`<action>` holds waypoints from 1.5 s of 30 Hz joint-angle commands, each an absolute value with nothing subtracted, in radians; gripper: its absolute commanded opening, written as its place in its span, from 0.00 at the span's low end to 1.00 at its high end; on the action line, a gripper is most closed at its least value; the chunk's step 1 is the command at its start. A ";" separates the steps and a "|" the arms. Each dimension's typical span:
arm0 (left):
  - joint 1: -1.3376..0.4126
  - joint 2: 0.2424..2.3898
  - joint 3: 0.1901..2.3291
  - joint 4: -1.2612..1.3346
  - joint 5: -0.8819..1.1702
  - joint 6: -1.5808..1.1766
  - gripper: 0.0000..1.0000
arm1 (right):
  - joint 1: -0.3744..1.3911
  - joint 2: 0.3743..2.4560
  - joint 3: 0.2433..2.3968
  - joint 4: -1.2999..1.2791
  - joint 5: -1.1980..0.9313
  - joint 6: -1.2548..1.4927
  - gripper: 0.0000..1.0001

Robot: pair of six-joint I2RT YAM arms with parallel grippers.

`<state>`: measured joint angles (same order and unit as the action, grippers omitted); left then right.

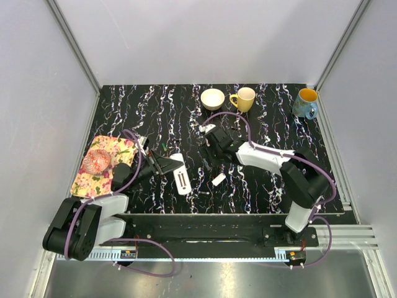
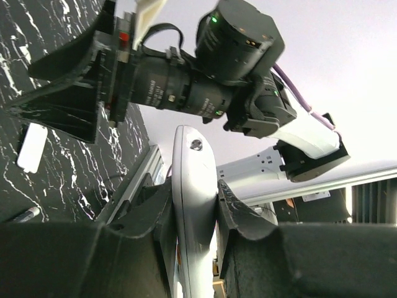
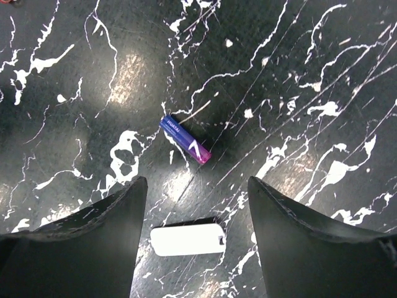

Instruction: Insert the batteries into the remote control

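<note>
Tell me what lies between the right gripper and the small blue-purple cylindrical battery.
Right wrist view: only bare black marbled tabletop separates the open right gripper from the battery.

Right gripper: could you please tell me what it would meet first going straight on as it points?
Probably the battery, lying on the table just ahead of the right gripper, roughly centred between its open jaws. The white cover piece sits nearer the camera, likely off that line, though depth is unclear.
</note>
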<state>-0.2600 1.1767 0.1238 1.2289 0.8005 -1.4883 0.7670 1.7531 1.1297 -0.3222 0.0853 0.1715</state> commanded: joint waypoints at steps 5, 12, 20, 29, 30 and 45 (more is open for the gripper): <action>-0.253 1.014 0.132 1.364 0.810 -1.441 0.00 | 0.775 1.828 1.279 -0.383 0.208 0.256 0.75; -0.253 0.844 0.144 1.053 0.758 -1.273 0.00 | 0.778 1.847 1.272 -0.422 0.184 0.727 0.76; -0.255 0.822 0.103 1.143 0.756 -1.308 0.00 | 0.778 1.812 1.201 -0.425 0.276 0.815 0.82; -0.255 0.810 0.087 1.121 0.730 -1.305 0.00 | 0.776 1.767 1.183 -0.422 0.296 0.870 0.81; -0.253 0.808 0.086 1.115 0.726 -1.302 0.00 | 0.776 1.769 1.181 -0.399 0.281 0.864 0.81; -0.253 0.799 0.072 1.078 0.724 -1.282 0.00 | 0.785 1.917 1.282 -0.419 0.225 0.853 0.72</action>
<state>-0.2596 0.8112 0.0715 1.0374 0.7403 -1.3048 0.7715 1.8843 1.2304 -0.3996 0.2157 0.8371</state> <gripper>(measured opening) 0.284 0.738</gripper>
